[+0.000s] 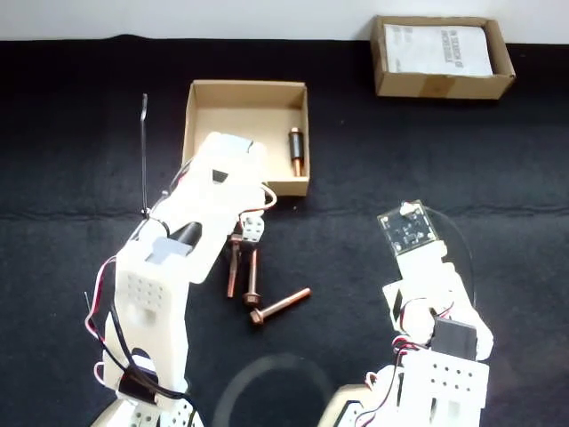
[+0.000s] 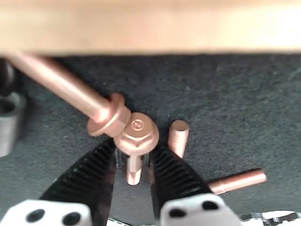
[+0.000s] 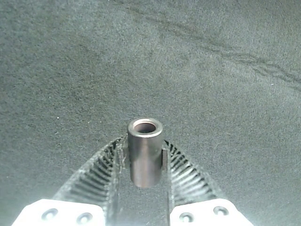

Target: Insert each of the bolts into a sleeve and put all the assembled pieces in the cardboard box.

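My left gripper (image 2: 133, 151) is shut on a copper bolt (image 2: 136, 134), its shaft between the black fingers and its hex head facing the camera. A second bolt (image 2: 70, 94) lies with its head against that one. In the high view the left arm (image 1: 191, 240) reaches over three bolts (image 1: 252, 280) lying just in front of the open cardboard box (image 1: 200, 133). One assembled piece (image 1: 296, 151) lies inside the box by its right wall. My right gripper (image 3: 145, 142) is shut on a dark grey sleeve (image 3: 145, 150), held upright with its bore open above the mat.
A second cardboard box (image 1: 391, 84) holding a printed sheet stands at the far right corner. A thin dark strip on the left arm sticks out left of the open box. The right arm (image 1: 436, 302) sits at the lower right. Another sleeve (image 2: 7, 122) shows beside the left gripper.
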Robot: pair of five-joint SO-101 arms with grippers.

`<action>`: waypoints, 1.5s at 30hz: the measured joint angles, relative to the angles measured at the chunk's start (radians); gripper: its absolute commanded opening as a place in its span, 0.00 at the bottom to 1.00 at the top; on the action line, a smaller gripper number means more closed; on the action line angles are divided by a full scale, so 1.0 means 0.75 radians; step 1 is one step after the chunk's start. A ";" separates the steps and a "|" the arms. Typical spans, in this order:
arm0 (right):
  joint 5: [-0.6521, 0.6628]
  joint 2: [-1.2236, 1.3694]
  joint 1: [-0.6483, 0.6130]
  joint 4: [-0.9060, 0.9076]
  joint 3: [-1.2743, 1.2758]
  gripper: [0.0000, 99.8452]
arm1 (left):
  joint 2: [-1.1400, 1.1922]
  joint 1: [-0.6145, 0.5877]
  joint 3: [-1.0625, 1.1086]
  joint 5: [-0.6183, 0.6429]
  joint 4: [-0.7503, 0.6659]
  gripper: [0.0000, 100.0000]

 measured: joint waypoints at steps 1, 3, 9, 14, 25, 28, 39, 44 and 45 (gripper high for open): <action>0.000 0.000 0.000 0.000 0.000 0.01 | 0.000 0.000 0.000 0.000 0.000 0.01; 0.000 0.000 0.000 0.000 0.000 0.01 | 0.000 0.000 0.000 0.000 0.000 0.01; 0.000 0.000 0.000 -0.004 0.000 0.01 | -0.012 0.000 -0.043 0.000 0.037 0.01; 0.000 0.000 0.000 -0.115 0.000 0.01 | -0.059 -0.010 -0.151 -0.002 0.110 0.01; 0.000 0.002 -0.223 -0.561 0.139 0.01 | -0.417 0.018 -0.245 -0.002 0.117 0.01; 0.000 0.002 -0.299 -0.581 0.182 0.01 | -0.479 0.018 -0.245 -0.004 0.117 0.01; -0.749 0.002 -0.446 -1.015 0.250 0.01 | -0.777 0.018 -0.245 -0.004 0.117 0.01; -0.925 0.002 -0.530 -1.068 0.252 0.01 | -0.906 0.018 -0.231 -0.004 0.117 0.01; -0.931 0.002 -0.538 -1.072 0.252 0.01 | -0.943 0.018 -0.213 -0.004 0.117 0.01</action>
